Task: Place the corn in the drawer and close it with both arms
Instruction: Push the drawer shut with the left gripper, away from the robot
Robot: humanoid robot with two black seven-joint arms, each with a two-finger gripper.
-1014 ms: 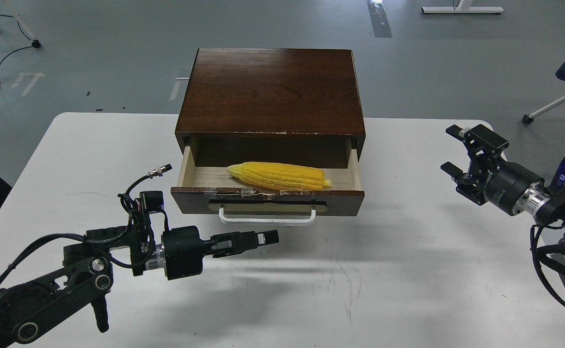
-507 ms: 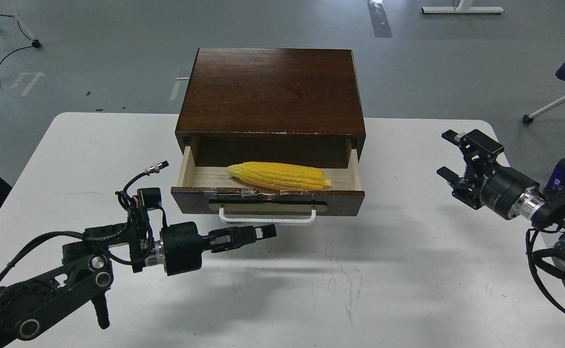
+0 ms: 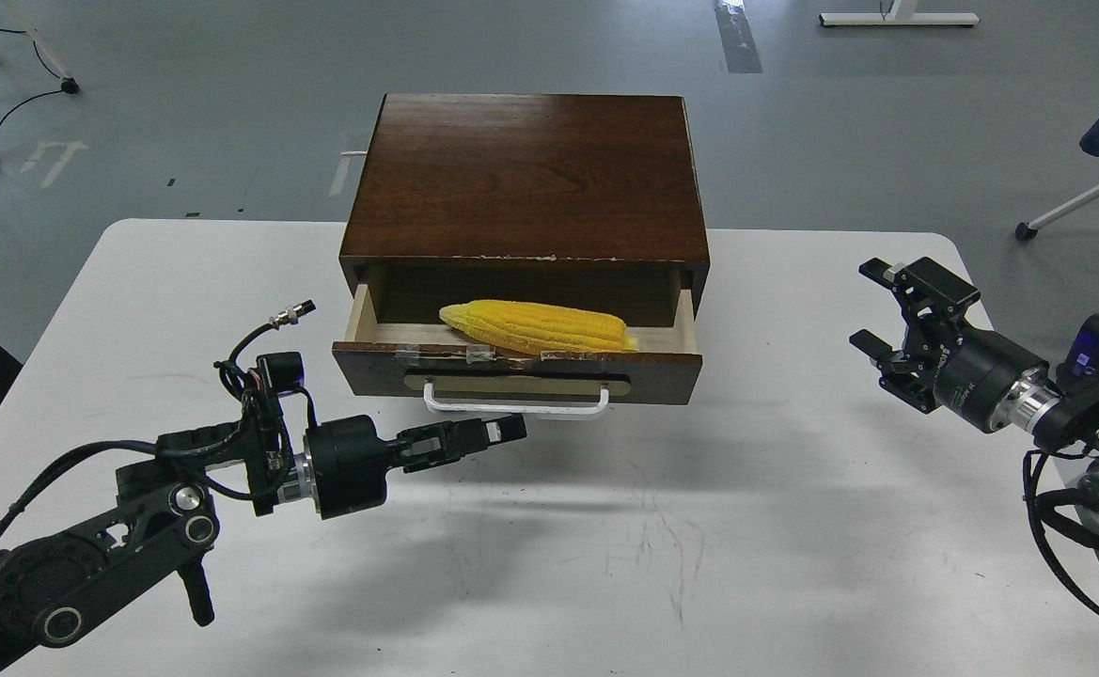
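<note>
Head view: yellow kerneled corn (image 3: 538, 326).

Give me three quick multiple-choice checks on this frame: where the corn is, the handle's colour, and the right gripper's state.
1. Where is the corn?
A. On the table
B. Inside the drawer
C. In the left gripper

2. What colour is the drawer's handle?
A. White
B. Black
C. Yellow

3. What state is the right gripper in?
A. Shut on the corn
B. Shut, empty
C. Open, empty

Answers:
1 B, the cob lies on the pale wood floor of the drawer, which is part open.
2 A, a white bar on the dark front.
3 C, its fingers stand apart off to the side, holding nothing.
</note>
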